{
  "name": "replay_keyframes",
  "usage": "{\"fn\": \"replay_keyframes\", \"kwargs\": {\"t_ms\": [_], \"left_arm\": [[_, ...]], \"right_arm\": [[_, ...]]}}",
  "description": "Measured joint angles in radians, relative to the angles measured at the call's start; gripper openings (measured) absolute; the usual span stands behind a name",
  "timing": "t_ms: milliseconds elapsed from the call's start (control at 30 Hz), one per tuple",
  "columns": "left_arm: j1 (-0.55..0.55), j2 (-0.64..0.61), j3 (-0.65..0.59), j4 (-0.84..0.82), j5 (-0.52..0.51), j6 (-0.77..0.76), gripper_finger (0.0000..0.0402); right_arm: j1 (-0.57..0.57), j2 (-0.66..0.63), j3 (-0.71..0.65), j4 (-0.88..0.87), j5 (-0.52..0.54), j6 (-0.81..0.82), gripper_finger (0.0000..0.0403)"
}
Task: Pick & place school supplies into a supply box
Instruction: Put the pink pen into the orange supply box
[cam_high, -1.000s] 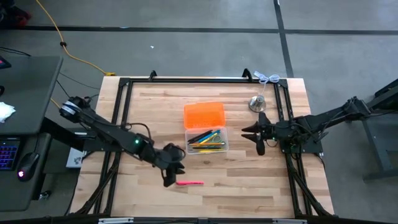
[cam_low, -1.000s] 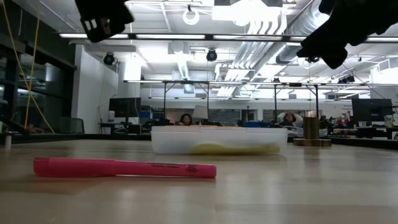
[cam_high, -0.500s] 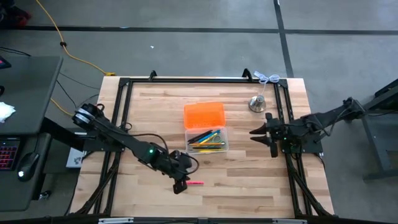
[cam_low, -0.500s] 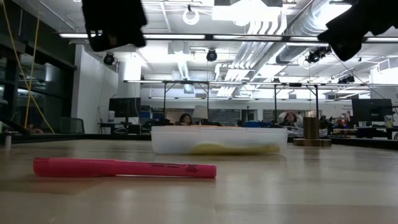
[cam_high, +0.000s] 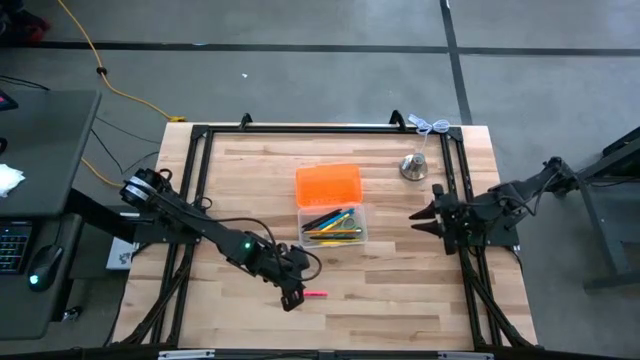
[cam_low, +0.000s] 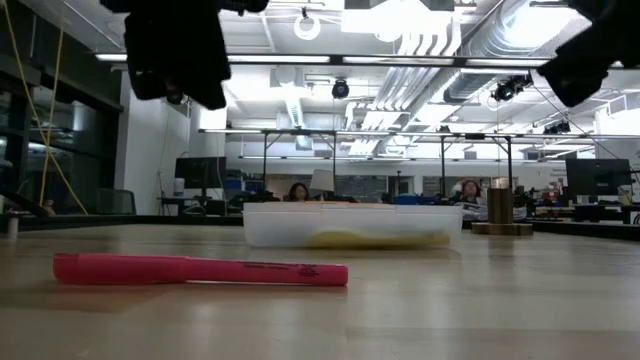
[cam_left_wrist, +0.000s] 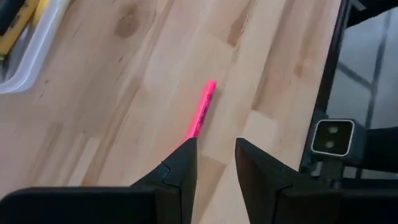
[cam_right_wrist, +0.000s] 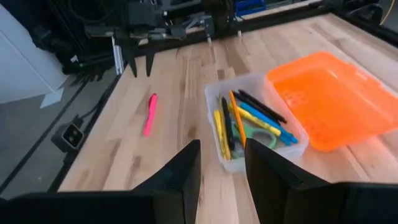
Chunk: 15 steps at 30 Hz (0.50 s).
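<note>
One pink marker (cam_high: 315, 295) is all that lies loose on the table (cam_high: 400, 270); it rests on bare wood near the front edge, well apart from the supply box (cam_high: 332, 226). The clear tray of that box already holds the rest: yellow, blue and black pens (cam_right_wrist: 255, 118) and the green-handled scissors (cam_right_wrist: 256, 135), lying lengthwise. Its orange lid (cam_high: 328, 184) is swung open on the far side of the tray. By my reading the task is nearly done, with this single marker left to lift and drop in.

The left gripper (cam_high: 291, 296) hovers above the left end of the marker, not touching it; the low view shows clear air between them. Its fingers (cam_left_wrist: 181, 163) stand apart with a narrow gap and hold nothing. The right gripper (cam_high: 428, 214) waits at the right side of the table, jaws apart and empty, near the silver bell-shaped object (cam_high: 414, 166).

Dark print runs along the marker's barrel (cam_low: 270, 269) in the low view, but it is too small to read. No other label or brand shows.
</note>
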Motion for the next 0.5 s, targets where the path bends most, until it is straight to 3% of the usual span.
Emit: {"fn": "replay_keyframes", "kwargs": {"t_ms": [233,500], "left_arm": [[0.0,0.02,0.001,0.007,0.019,-0.046,0.014],[0.0,0.046,-0.001,-0.004,0.075,-0.057,0.014]], "right_arm": [[0.0,-0.032,-0.157,0.257,-0.014,-0.011,0.0103],[0.0,-0.043,-0.228,0.298,-0.021,-0.001,0.0103]]}}
